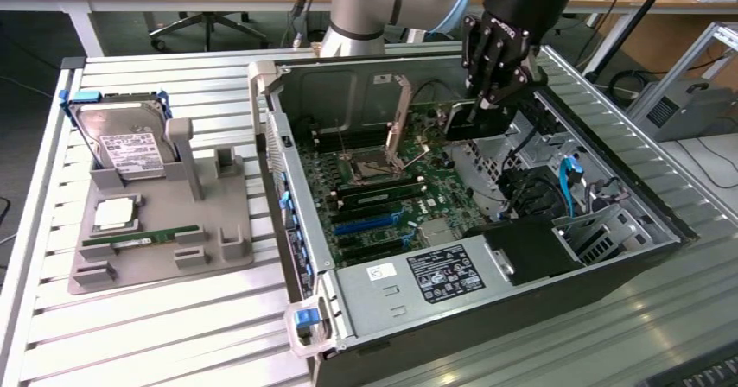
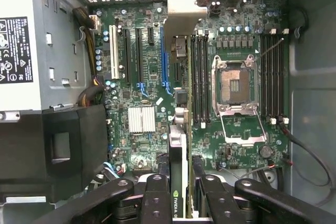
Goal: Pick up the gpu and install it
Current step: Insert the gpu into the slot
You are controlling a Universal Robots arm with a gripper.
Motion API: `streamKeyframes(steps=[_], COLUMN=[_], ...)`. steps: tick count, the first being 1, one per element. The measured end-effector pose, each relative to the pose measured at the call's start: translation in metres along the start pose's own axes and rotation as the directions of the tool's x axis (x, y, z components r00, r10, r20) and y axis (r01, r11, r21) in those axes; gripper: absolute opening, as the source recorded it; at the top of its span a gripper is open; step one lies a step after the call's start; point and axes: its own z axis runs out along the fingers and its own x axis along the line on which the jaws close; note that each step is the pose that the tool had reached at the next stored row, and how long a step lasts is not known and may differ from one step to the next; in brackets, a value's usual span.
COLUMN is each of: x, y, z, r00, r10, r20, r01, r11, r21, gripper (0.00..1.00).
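Note:
The gpu hangs inside the open computer case, above the green motherboard, with my gripper shut on it from above. In the wrist view the gpu is seen edge-on, a thin black and green card between my fingers, with its silver bracket at the far end. Its edge runs roughly along the blue expansion slot on the motherboard, still raised off the board.
The power supply and a black cage occupy the case's near end. The CPU socket lies beside the card. A grey fixture at the exterior view's left holds a hard drive and a memory stick.

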Motion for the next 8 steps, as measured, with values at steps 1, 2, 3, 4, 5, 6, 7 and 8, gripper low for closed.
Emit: streamKeyframes(steps=[1,2,3,4,5,6,7,8], x=[0.0000,0.0000,0.0000,0.0001,0.0001,0.0001,0.0001,0.0001], y=[0.0002,0.0009,0.0021,0.0029,0.0036,0.0042,0.0048,0.0053], z=[0.0007,0.0015,0.0022,0.0025,0.0027,0.0030,0.0032,0.0036], r00=[1.0000,1.0000,0.9999,0.9999,0.9999,0.9999,0.9998,0.9998], r10=[0.003,0.007,0.011,0.013,0.015,0.016,0.018,0.020], r20=[0.0001,0.0002,0.0002,0.0002,0.0001,0.0001,0.0003,0.0003], r01=[-0.003,-0.007,-0.011,-0.013,-0.015,-0.016,-0.018,-0.020], r11=[1.0000,1.0000,0.9999,0.9999,0.9999,0.9999,0.9998,0.9998], r21=[-0.0001,-0.0002,-0.0003,-0.0004,-0.0005,-0.0005,-0.0005,-0.0006], gripper=[0.27,0.27,0.27,0.27,0.27,0.27,0.27,0.27])
